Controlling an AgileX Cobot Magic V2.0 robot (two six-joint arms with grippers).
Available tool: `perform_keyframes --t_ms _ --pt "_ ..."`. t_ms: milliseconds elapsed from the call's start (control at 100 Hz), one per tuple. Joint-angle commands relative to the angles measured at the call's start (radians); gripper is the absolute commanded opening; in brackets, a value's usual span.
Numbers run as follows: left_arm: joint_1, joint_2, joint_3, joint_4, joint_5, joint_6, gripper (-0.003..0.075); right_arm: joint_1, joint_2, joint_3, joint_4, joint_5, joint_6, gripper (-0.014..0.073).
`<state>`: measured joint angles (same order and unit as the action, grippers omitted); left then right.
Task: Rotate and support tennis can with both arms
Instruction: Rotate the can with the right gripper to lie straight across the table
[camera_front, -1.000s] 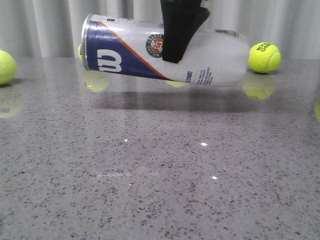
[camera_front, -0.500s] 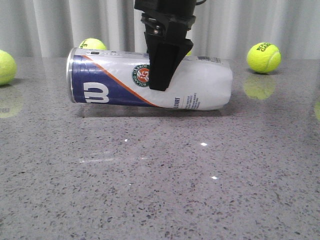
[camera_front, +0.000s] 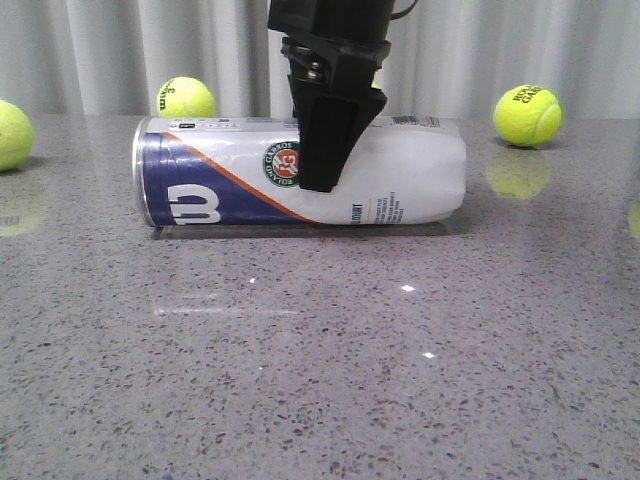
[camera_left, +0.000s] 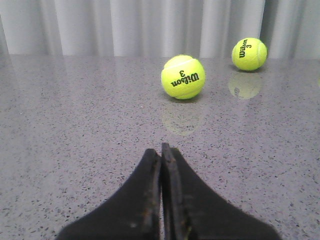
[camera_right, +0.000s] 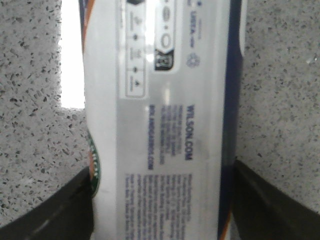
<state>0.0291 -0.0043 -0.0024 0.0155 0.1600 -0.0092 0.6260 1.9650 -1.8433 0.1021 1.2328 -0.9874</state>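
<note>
The tennis can (camera_front: 300, 171) lies on its side on the grey speckled table, metal rim to the left, navy panel and green badge facing the camera. My right gripper (camera_front: 325, 165) comes down from above and is shut on the can's middle; one black finger covers part of the badge. In the right wrist view the can (camera_right: 160, 125) fills the gap between the two fingers (camera_right: 60, 210), which press on its two sides. My left gripper (camera_left: 161, 150) is shut and empty, low over bare table, and does not show in the front view.
Yellow-green tennis balls lie at the back of the table: one behind the can's left end (camera_front: 186, 98), one at the back right (camera_front: 527, 115), one at the left edge (camera_front: 10, 134). Two balls (camera_left: 183, 76) (camera_left: 249, 53) lie ahead of the left gripper. A grey curtain hangs behind.
The right gripper has come down and moved left with the can. The can went from tilted in the air to lying level on the table.
</note>
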Motion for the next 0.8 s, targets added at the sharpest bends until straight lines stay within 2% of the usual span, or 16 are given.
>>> perform_keyframes --t_ms 0,70,130,490,790 --pt "0.002 -0.039 0.047 -0.003 -0.072 -0.009 -0.002 0.001 -0.055 -0.015 0.009 0.024 0.001 0.0567" --pt "0.002 -0.039 0.047 -0.003 -0.072 -0.009 -0.002 0.001 -0.055 -0.015 0.01 0.024 0.021 0.063" --pt "0.002 -0.039 0.047 -0.003 -0.072 -0.009 -0.0021 0.001 -0.055 -0.015 0.01 0.029 0.036 0.0652" --pt "0.002 -0.039 0.047 -0.003 -0.072 -0.009 -0.002 0.001 -0.067 -0.018 0.01 0.026 0.041 0.0649" --pt "0.002 -0.039 0.047 -0.003 -0.072 -0.009 -0.0021 0.001 -0.168 -0.02 -0.002 0.01 0.043 0.0649"
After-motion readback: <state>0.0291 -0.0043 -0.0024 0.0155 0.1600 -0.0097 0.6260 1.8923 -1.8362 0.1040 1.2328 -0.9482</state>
